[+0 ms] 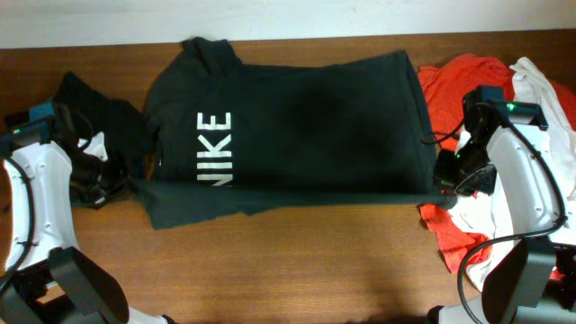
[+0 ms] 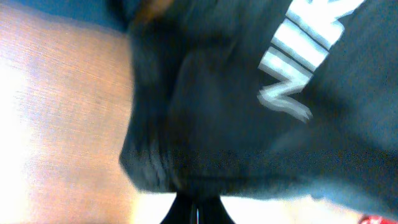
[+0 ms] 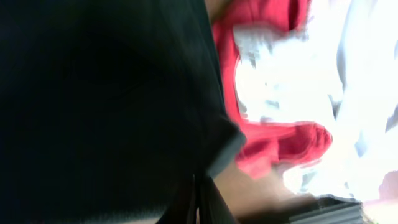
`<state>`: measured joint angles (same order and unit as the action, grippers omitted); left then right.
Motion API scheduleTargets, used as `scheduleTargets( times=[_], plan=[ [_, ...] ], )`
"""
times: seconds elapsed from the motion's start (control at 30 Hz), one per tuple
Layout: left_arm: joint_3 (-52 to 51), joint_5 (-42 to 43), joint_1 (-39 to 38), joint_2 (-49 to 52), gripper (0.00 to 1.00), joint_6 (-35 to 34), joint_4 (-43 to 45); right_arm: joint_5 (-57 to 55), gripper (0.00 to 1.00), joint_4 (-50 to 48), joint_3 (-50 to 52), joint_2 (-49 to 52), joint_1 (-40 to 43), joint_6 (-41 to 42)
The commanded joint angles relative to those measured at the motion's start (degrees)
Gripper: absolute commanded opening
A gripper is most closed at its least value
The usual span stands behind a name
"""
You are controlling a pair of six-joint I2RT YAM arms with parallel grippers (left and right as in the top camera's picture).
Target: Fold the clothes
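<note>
Overhead alone — whole black shirt [image 1: 306, 126] spread.

A robot lab bench.
You see a bare wooden worktop [image 1: 315, 265] against a plain white wall [image 1: 270, 16], a white left arm [image 1: 40, 175] and right arm [image 1: 526, 175] at its ends, a black Nike shirt [image 1: 315, 126], a red garment [image 1: 450, 81] and a white garment [image 1: 551, 99].
</note>
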<state>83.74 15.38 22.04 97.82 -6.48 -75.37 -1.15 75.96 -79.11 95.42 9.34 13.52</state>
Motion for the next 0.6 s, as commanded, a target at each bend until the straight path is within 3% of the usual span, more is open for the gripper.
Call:
scheduleTargets(
  times=[0.0, 0.3, 0.57],
  plan=[
    [-0.5, 5.3, -1.3, -1.6, 0.0, -0.6, 7.0, 2.1, 0.04, -6.9, 0.3, 1.6, 0.4, -1.3],
    [-0.6, 7.0, -4.3, 3.3, 0.0, -3.4, 21.4, 2.7, 0.04, -27.0, 0.3, 5.2, 0.4, -1.3],
    [-0.6, 6.9, -6.7, 11.4, 0.0, -3.4, 36.0, 3.8, 0.04, -37.0, 0.3, 11.1, 0.4, -1.3]
  ],
)
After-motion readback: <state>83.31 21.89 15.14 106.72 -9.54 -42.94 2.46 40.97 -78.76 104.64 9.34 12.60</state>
